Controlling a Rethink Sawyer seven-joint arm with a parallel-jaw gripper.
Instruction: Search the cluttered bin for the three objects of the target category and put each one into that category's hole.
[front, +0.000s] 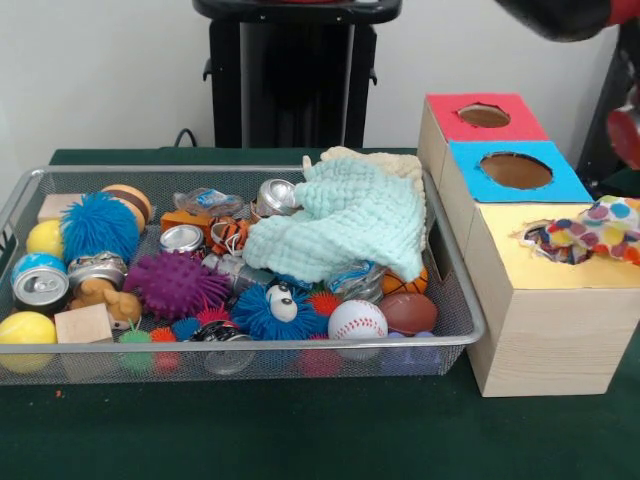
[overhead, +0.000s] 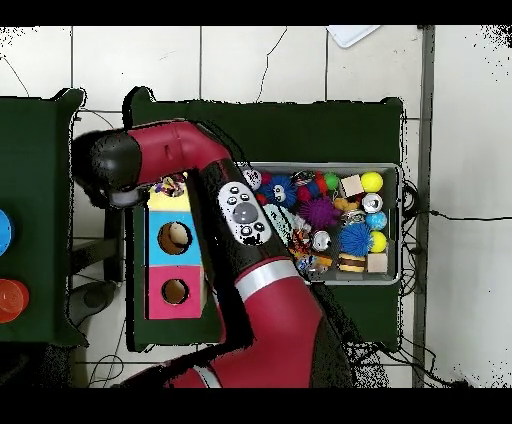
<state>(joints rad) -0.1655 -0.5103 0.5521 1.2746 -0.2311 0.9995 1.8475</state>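
A polka-dot cloth (front: 592, 230) stretches from the hole in the yellow top (front: 530, 272) of the nearest wooden box out to the right, held up by my gripper. It also shows in the overhead view (overhead: 170, 185). My gripper (overhead: 128, 196) shows only as a grey bit under the arm's black wrist, beside the yellow box (overhead: 160, 202). No other polka-dot cloth shows in the wire bin (front: 250, 170). A mint-green cloth (front: 345, 225) lies over a cream cloth (front: 385, 160) at the bin's back right.
The blue-topped box (front: 515, 172) and red-topped box (front: 483, 117) stand behind the yellow one. The bin holds cans, spiky balls, a baseball (front: 357, 320), yellow balls and wooden blocks. The red arm (overhead: 260, 270) crosses the bin's left end (overhead: 250, 170) in the overhead view.
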